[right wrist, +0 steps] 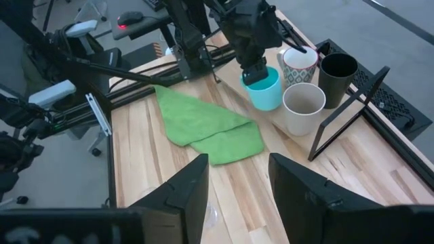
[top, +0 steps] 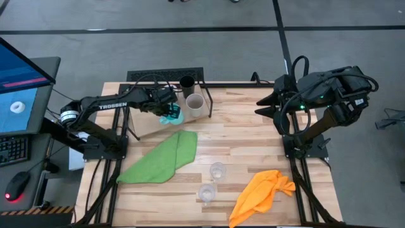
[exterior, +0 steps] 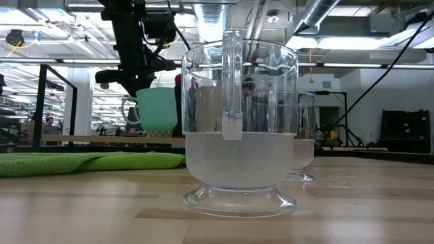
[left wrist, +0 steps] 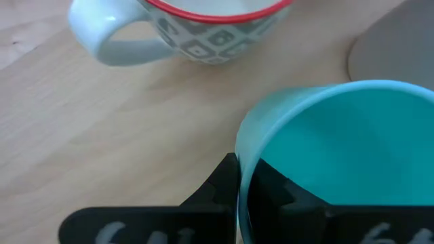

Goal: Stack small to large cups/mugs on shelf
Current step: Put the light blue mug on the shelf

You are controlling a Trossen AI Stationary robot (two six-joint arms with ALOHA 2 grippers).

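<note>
On the left of the table, the left gripper (top: pixel 169 114) pinches the blue mug (right wrist: pixel 264 88) by its rim, one finger inside the wall and one outside, as the left wrist view shows at close range. The mug hangs upright under the claw, its long axis vertical and its open mouth up. In the low view its base looks to be just off the board rather than resting on it, though I cannot be certain. It sits at the near edge of the shelf (right wrist: pixel 268 122), beside the green cloth (top: pixel 161 158).

Just behind the blue mug stands the white mug (left wrist: pixel 203 30), patterned with a red rim. To the right of both is the beige cup (top: pixel 195 104), and behind that the black cup (top: pixel 187 83), all upright on the shelf inside the black wire frame (right wrist: pixel 346 112). My reading is that the next move is to let go of the blue mug here on the shelf, not to nest it; the beige cup is the nearest open mouth, a short way to the claw's right.

Farther right and toward the front of the table, two clear glasses (top: pixel 212 182) stand untouched, with an orange cloth (top: pixel 262 193) beyond them. The right gripper (right wrist: pixel 237 196) waits, fingers spread and empty, raised over the table's right side, well apart from the shelf.
</note>
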